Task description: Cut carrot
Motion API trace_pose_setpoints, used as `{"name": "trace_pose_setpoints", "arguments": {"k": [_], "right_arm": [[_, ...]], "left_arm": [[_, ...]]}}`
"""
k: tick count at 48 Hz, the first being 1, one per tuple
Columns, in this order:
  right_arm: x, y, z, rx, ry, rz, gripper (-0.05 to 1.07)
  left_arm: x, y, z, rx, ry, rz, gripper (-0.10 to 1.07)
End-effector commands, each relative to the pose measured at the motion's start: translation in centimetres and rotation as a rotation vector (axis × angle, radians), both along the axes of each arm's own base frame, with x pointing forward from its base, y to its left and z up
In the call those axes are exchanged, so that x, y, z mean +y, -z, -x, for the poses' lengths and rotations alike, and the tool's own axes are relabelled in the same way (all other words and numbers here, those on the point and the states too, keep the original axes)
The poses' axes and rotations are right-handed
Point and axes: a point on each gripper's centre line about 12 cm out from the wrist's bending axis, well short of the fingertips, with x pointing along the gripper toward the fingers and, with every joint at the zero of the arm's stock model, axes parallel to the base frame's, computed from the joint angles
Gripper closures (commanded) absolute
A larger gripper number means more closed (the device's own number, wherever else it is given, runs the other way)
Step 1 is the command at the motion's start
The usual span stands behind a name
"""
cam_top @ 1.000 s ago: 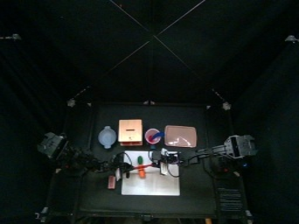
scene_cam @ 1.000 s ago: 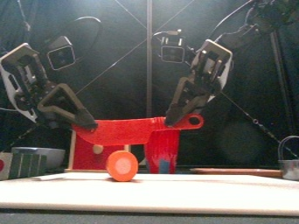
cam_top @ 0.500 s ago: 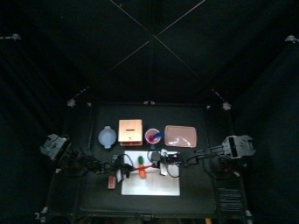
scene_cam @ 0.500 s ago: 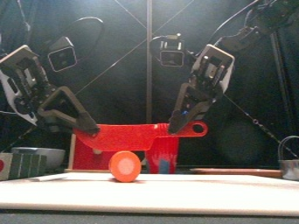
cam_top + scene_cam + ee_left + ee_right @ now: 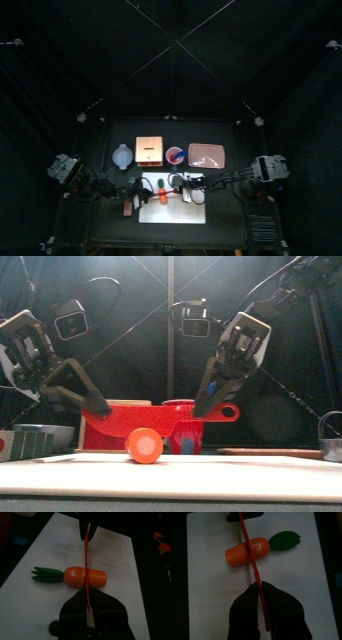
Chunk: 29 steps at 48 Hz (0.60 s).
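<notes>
1. Presently, carrot [image 5: 85,576]: orange stub with green leaf end, lying flat on the white cutting board [image 5: 127,562], roughly mid-board in the top view; seen end-on as a round orange face in the front view [image 5: 144,444]

2. Red knife [image 5: 150,413]: held level between both arms, blade edge down, right at the carrot in the front view; no gap shows between blade and carrot top

3. Key relation: blade runs across the carrot's long axis at close to a right angle, crossing the orange body near its middle, clear of the leaves (both wrist views); the carrot lies straight below the blade, so the cut calls for a downward press only

4. Left gripper [image 5: 91,406]: jaws closed narrowly on one end of the knife

5. Right gripper [image 5: 211,408]: jaws closed narrowly on the other end, by the handle loop

6. Nearness: the carrot sits between the two grippers, a little nearer the left one in the front view

7. Room: bare white board on all sides of the carrot; board edges well apart from it

8. Other stock: pink bar [image 5: 130,209] off the board's left side, trays and bowl [image 5: 175,155] behind, none under the blade's path
</notes>
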Motion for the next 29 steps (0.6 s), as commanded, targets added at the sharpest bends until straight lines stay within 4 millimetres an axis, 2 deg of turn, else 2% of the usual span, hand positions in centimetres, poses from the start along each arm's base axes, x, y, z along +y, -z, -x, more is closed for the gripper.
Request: {"name": "trace_pose_setpoints", "arguments": {"k": [1, 11, 17, 29], "right_arm": [[-0.3, -1.1, -0.6, -0.040, 0.017, -0.009, 0.71], [-0.1, 1.1, -0.7, 0.002, 0.016, -0.013, 0.71], [0.3, 2.1, -0.7, 0.026, 0.014, -0.020, 0.71], [0.9, 1.6, -0.3, 0.019, 0.011, -0.034, 0.71]], "left_arm": [[-0.7, -0.3, -0.8, -0.020, 0.004, 0.012, 0.65], [-0.8, 1.8, -1.0, 0.041, -0.019, 0.003, 0.65], [-1.3, 2.3, -1.4, 0.056, -0.015, 0.005, 0.65], [-2.1, 2.1, -2.0, 0.055, -0.001, 0.020, 0.65]]}}
